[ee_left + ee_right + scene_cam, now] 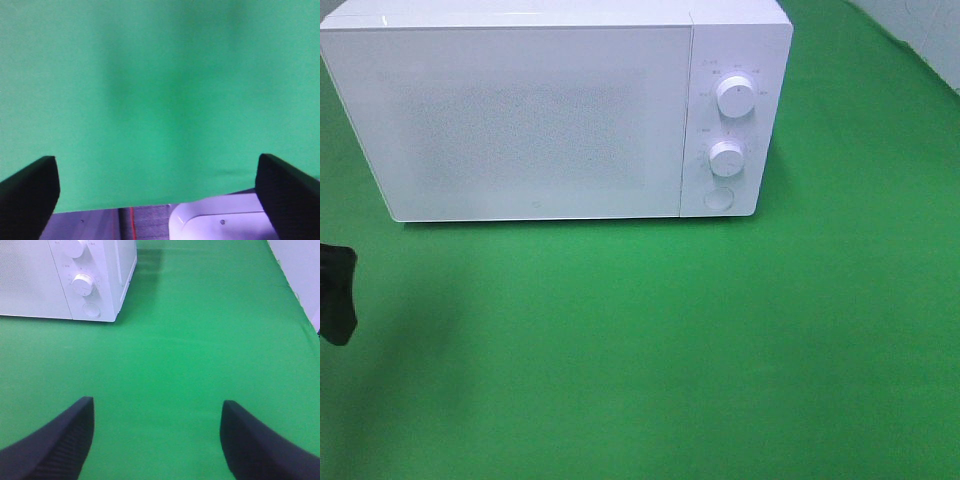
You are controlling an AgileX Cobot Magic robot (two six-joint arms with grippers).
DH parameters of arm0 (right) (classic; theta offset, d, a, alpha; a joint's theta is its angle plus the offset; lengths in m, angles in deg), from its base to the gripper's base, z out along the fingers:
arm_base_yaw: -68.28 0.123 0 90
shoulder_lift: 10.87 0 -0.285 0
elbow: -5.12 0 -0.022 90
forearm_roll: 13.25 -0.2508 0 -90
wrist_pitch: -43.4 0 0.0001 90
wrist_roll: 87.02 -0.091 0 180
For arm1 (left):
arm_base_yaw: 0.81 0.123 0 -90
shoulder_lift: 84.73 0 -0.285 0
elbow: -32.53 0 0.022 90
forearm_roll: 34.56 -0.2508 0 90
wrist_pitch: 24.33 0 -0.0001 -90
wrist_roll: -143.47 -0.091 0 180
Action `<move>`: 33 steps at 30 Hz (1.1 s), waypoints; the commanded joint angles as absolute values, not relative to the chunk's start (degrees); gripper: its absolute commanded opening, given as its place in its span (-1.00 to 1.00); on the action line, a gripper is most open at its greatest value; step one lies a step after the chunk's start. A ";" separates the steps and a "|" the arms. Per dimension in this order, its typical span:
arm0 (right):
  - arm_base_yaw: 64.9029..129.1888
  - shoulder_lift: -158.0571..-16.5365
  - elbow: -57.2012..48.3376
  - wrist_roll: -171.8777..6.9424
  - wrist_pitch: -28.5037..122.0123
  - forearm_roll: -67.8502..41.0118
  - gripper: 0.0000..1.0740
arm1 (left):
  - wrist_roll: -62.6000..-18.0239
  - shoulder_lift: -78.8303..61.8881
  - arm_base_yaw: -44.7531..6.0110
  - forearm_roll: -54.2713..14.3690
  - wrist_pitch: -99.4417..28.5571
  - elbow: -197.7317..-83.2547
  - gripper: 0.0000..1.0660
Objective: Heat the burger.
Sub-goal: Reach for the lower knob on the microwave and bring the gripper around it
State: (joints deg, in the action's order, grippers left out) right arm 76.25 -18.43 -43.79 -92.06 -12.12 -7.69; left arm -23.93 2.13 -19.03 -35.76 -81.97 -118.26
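So, the white microwave [535, 120] sits at the back of the green-covered bench [670, 350] with its door shut. The door panel is frosted, so I can't see inside. Its two round knobs, the upper knob [735, 97] and the lower knob [727, 158], are stacked on the right-hand panel, with a round button [718, 199] just below them.

The burger doesn't show in any of the views, so I honestly can't tell where it is.

The left tool [156, 165] is spread wide with nothing between its dark fingers [30, 192], hanging over bare green cloth close to the bench's edge. From the high camera only a dark bit of it pokes in at the left edge, well apart from the microwave. The right tool [157, 405] is spread too, also empty. It's over open cloth, facing the microwave's knob corner from a fair way off.
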 commanded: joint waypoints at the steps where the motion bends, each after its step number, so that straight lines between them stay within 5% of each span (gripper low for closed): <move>1: 75.90 -16.82 -43.79 -92.81 -11.54 -7.40 0.28 | -35.96 -1.31 -9.06 -27.17 -85.12 -118.15 0.89; 2: 75.90 -16.82 -43.79 -92.81 -11.54 -7.40 0.28 | -39.45 -2.80 -4.82 -25.17 -87.01 -118.15 0.89; 8: 75.90 -16.82 -43.79 -92.81 -11.54 -7.40 0.28 | -41.06 -8.76 2.06 -22.87 -87.12 -117.12 0.89; 33: 75.90 -16.82 -43.79 -92.81 -11.54 -7.40 0.26 | -38.71 -55.45 2.23 -28.26 -85.63 -99.81 0.89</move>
State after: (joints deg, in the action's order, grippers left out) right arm 76.25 -18.43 -43.79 -92.06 -12.12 -7.69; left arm -39.74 -54.37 2.00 -28.03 -85.81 -100.04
